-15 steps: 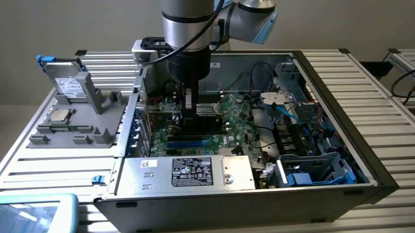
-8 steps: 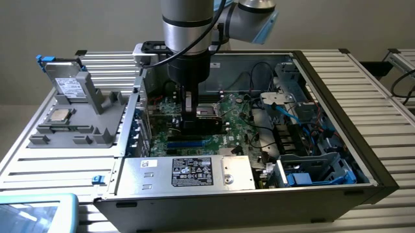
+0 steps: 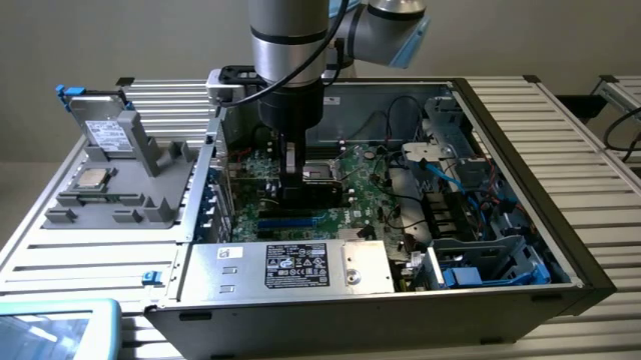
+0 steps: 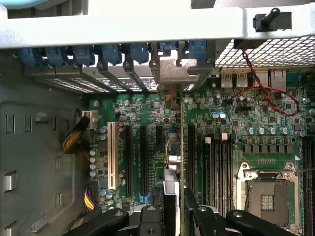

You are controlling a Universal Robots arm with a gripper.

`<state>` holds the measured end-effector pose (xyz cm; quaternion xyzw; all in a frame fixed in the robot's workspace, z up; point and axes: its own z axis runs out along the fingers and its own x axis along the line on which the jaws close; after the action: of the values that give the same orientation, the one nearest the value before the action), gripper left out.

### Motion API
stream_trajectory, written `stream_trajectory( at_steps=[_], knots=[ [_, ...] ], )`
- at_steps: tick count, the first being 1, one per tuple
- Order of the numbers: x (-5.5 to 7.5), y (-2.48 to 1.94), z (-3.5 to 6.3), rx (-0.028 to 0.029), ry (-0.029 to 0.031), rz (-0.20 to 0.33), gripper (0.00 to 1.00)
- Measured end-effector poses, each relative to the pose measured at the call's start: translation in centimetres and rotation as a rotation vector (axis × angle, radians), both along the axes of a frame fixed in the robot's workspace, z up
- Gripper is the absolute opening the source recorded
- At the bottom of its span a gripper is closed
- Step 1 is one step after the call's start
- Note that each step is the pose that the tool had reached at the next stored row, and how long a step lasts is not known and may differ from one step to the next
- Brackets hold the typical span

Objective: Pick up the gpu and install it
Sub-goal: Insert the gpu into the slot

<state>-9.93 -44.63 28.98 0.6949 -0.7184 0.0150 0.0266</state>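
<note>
**Gpu held on edge above the board slots**

The gripper (image 4: 174,207) pinches the gpu (image 4: 173,147) between its two black fingers (image 4: 193,211), down inside the open computer case (image 3: 556,217). The gpu stands on its thin edge over the green motherboard (image 4: 231,118), among the long black slots. In the exterior view its long axis runs from three o'clock to nine o'clock. Its silvery bracket (image 4: 172,73) points to nine, at the rear slot covers (image 4: 113,81). Whether it is seated I cannot tell. A grey tray (image 3: 120,180) lies at nine o'clock from the case.
</note>
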Motion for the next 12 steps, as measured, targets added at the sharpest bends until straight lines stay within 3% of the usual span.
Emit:
stream_trajectory(
  at_steps=[5, 7, 12],
  knots=[
    [0.0, -0.02, -0.54, -0.0001, 0.0000, 0.000, 0.27],
    [-0.7, -0.05, -1.84, -0.0006, 0.0001, 0.000, 0.27],
    [-0.7, -0.09, -2.26, -0.0028, 0.0000, 0.000, 0.27]
  ],
)
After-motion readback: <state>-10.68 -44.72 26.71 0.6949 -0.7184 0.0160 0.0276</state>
